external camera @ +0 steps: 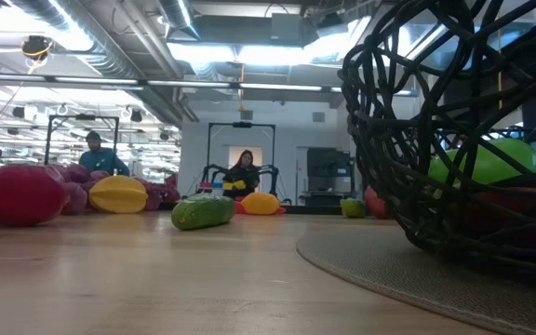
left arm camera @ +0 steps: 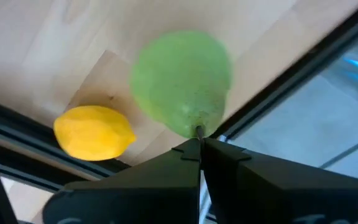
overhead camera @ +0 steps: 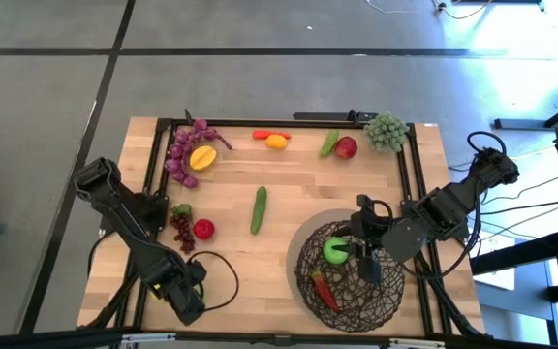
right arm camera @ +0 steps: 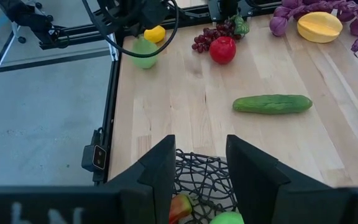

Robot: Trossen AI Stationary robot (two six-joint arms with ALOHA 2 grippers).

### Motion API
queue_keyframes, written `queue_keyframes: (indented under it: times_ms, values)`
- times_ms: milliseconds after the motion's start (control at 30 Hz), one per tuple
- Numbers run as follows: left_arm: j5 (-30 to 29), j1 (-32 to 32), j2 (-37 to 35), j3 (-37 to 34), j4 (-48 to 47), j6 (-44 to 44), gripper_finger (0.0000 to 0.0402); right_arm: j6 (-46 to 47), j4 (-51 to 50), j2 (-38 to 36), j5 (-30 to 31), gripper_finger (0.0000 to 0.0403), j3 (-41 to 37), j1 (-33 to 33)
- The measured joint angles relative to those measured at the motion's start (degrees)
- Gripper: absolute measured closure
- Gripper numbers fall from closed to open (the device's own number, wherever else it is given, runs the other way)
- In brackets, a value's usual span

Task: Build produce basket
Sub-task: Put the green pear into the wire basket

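Observation:
The basket of dark woven twigs stands on a grey mat at the near right and holds a green apple and a red chili. My right gripper hovers open over its rim. At the near left corner my left gripper is shut on a pale green fruit, which also shows in the right wrist view. A yellow lemon lies on the table beside it. More produce lies on the wood: a cucumber, a red apple and red grapes. My left gripper pinches the green fruit's thin dark stem between its two fingertips. The fingers come from above, pointing steeply down. The fruit hangs below them, stem end up; whether its underside rests on the table I cannot tell.
Along the far edge lie purple grapes, a yellow fruit, an orange and red piece, a red apple and green grapes. A black frame borders the table. People sit in the room behind.

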Motion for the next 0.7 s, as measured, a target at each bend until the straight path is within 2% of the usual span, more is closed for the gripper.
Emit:
queue_keyframes:
  times_ms: [367, 700]
  values:
    - [-1.5, 4.93, -0.08, 5.82, -2.39, 8.84, 0.0401, -0.72, -3.02, 0.0, 0.01, 0.0267, 0.0, 0.02]
    - [-5.64, 12.95, -0.08, 14.21, -7.19, 22.77, 0.0401, -1.53, -6.8, 0.0, -0.01, 0.0267, 0.0, 0.04]
